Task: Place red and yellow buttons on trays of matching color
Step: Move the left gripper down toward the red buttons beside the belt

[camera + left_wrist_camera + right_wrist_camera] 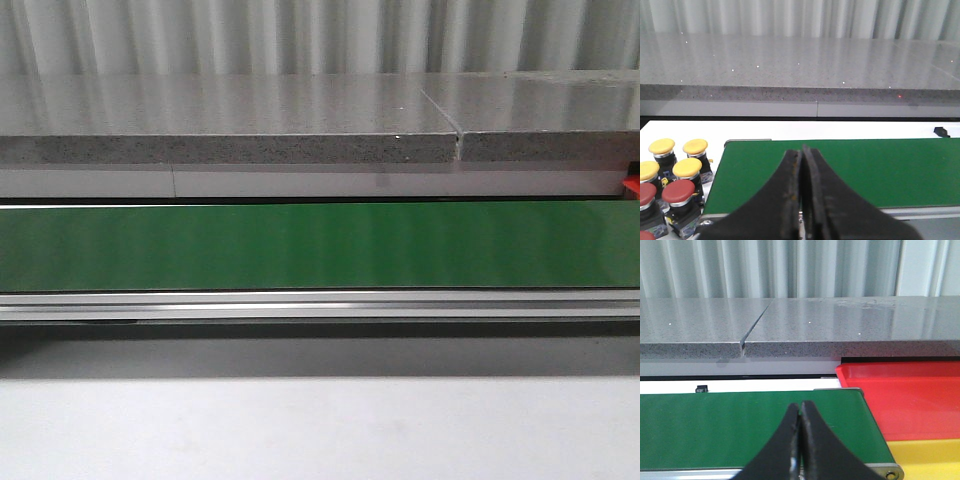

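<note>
The left jaws [801,200] are clenched, finger against finger, with nothing between them, and they hang over the near edge of the green belt [840,170]. Just off the belt's end, on the white surface [680,127], stands a tight cluster of buttons: four yellow buttons [687,167] toward the back and red buttons [678,191] nearest the camera, packed side by side and touching.

The right jaws [800,440] are clenched too, empty, poised above the belt's other end. Just beside that end lies the red tray [910,395], with the yellow tray [930,457] touching its nearer edge; no button shows in the visible part of either.

From the front, only the belt [320,245] runs across the whole width, bare, with a metal rail [320,303] along its near side and a grey stone slab [220,125] behind it. A sliver of red shows at the far right edge; neither arm is visible there.
</note>
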Robot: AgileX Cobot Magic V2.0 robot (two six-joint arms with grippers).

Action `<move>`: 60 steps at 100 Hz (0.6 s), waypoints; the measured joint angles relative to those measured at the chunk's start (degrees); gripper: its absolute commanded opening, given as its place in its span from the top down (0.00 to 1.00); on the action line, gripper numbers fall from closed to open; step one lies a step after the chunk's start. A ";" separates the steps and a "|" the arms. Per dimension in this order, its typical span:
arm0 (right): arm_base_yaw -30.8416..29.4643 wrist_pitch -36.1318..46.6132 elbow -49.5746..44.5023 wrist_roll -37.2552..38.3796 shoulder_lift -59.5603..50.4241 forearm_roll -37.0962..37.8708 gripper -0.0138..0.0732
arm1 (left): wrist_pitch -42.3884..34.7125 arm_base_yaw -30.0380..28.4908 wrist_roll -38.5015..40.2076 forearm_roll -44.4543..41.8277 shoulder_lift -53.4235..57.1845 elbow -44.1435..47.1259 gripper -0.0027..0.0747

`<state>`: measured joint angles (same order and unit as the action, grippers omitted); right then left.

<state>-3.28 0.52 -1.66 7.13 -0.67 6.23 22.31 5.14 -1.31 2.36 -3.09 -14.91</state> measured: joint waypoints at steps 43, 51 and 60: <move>0.00 0.00 0.00 0.00 0.00 0.00 0.92 | 6.30 0.00 1.31 0.00 -15.12 -7.17 0.40; 0.00 0.00 0.00 0.00 0.00 0.00 0.92 | 8.50 0.00 2.77 0.00 -18.92 -9.55 0.40; 0.00 0.00 0.00 0.00 0.00 0.00 0.92 | 10.75 0.00 4.82 0.00 -23.69 -12.43 0.40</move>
<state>-3.28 0.52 -1.66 7.13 -0.67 6.23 33.06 5.14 3.51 2.36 -26.78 -27.34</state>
